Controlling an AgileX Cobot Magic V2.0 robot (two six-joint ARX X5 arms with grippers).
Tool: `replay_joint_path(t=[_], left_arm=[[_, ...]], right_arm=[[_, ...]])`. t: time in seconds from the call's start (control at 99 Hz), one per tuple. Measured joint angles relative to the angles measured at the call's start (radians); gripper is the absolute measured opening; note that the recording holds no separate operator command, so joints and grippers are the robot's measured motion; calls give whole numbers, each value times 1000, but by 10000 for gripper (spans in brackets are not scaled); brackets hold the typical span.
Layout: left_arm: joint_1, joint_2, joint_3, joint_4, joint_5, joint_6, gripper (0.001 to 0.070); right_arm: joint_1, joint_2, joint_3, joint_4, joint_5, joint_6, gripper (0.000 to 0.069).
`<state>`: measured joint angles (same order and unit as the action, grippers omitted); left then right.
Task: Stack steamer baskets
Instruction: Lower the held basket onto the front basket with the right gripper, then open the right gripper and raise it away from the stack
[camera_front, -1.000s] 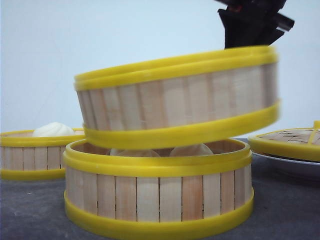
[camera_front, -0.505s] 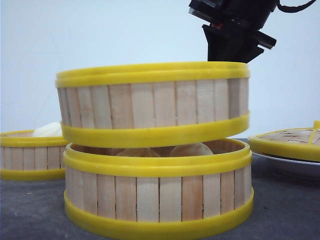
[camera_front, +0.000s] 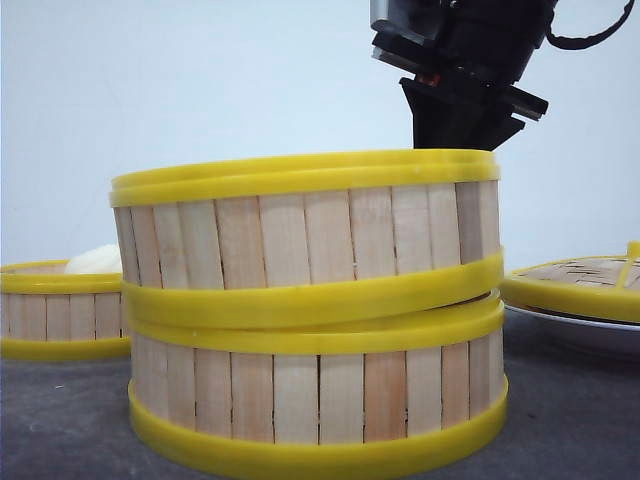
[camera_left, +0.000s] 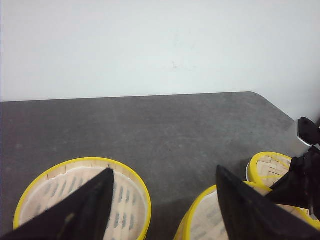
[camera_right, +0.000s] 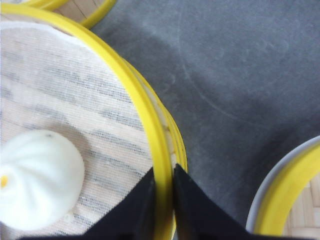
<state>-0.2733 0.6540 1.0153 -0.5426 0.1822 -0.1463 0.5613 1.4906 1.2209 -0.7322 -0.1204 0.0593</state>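
In wrist view, right gripper (camera_right: 162, 195) pinches upper basket (camera_right: 155, 145) rim; bun (camera_right: 37, 177) unseen from front.

The upper steamer basket (camera_front: 305, 235), which hung tilted and clear above the lower steamer basket (camera_front: 318, 400) a second ago and was level but still apart from it half a second ago, now sits down on it. Its bottom yellow band meets the lower rim on the left and rides slightly higher on the right, and the buns formerly visible in the gap between the two are now covered. The right gripper (camera_right: 164, 192), pinching the upper basket's rim between its fingers, has come down with the basket and shifted leftward in the front view.
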Motion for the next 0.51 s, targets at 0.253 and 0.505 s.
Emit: replay_joint_path(t=[0.253, 0.505], left_arm=[[0, 0, 0, 0, 0, 0, 389], [0, 0, 0, 0, 0, 0, 389]], right_arm=[[0, 0, 0, -16, 18, 0, 31], [-6, 0, -2, -19, 20, 0, 90]])
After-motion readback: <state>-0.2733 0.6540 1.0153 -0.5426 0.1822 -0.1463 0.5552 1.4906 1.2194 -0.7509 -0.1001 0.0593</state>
